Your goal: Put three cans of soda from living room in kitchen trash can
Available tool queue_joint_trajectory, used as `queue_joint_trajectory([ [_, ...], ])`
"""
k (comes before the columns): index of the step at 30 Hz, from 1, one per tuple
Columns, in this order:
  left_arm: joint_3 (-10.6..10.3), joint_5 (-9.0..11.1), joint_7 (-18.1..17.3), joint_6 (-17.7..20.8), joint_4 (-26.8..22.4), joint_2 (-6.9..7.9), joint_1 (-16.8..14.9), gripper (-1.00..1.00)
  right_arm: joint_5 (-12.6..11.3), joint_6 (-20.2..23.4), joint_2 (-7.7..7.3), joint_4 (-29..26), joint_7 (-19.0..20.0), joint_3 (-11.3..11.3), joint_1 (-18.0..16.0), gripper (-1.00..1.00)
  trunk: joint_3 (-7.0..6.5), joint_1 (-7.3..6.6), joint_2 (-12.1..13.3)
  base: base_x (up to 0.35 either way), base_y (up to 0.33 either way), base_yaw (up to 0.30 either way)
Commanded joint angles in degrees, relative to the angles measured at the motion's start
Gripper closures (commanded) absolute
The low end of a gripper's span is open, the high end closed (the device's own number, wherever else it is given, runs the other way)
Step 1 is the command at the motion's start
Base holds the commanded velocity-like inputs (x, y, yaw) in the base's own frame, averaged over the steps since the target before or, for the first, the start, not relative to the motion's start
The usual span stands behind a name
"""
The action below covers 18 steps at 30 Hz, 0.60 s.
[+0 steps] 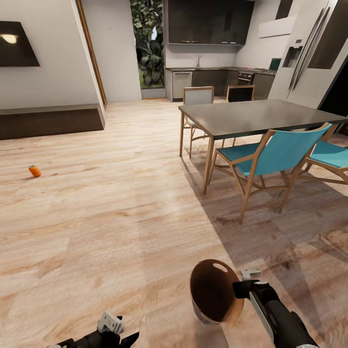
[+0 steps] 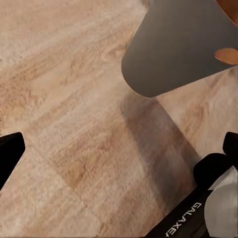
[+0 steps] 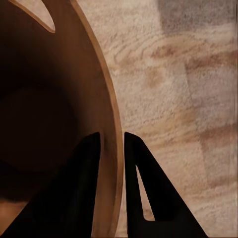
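An orange-red can of soda (image 1: 34, 170) stands upright on the wood floor at the far left, well away from both arms. The tash can (image 1: 210, 289), grey outside and dark brown inside, hangs tilted low at the front with its mouth toward me. My right gripper (image 1: 240, 288) is shut on its rim. In the right wrist view the two black fingers (image 3: 89, 163) pinch the bin's wall (image 3: 44, 99), one inside and one outside. My left gripper (image 1: 113, 328) is open and empty at the lower edge, over bare floor (image 2: 74, 99).
A dark dining table (image 1: 251, 116) with blue chairs (image 1: 275, 154) and wood chairs stands to the right. Kitchen counters (image 1: 212, 79) and a fridge (image 1: 309, 53) lie beyond it. A low dark unit (image 1: 48, 121) runs along the left wall. Open floor stretches between.
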State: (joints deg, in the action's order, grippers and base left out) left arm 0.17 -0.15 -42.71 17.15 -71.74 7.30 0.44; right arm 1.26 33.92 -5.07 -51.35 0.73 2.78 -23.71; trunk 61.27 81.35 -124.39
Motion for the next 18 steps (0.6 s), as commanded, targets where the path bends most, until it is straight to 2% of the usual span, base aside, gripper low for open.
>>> queue_joint_trajectory([
  [1, 0.0, 0.0, 0.0, 0.1, -0.2, 0.00, 0.0, -1.00, -0.7, 1.5, 0.00, -1.2, 0.4, -0.1, 0.0, 1.00, -0.01, 0.00, 0.0, 0.000, 0.000, 0.000],
  [6, 0.6, 0.0, 0.0, 0.3, -0.6, 0.00, 0.0, -1.00, -0.6, 10.1, -0.04, -6.8, 0.3, -0.1, 0.0, 1.00, -0.01, 0.00, 0.0, 0.000, 0.000, 0.000],
  [9, 1.1, 0.0, 0.0, 0.3, -0.5, 0.03, 0.0, -1.00, -0.6, 13.2, -0.09, -9.1, 0.3, -0.1, 0.0, 1.00, -0.01, 0.00, 0.0, 0.000, 0.000, 0.000],
  [18, 1.7, 0.0, 0.0, 0.3, -0.1, 0.08, 0.0, -1.00, -0.6, 15.1, -0.11, -10.1, 0.2, -0.1, 0.0, 1.00, -0.01, 0.00, 0.0, 0.000, 0.000, 0.000],
])
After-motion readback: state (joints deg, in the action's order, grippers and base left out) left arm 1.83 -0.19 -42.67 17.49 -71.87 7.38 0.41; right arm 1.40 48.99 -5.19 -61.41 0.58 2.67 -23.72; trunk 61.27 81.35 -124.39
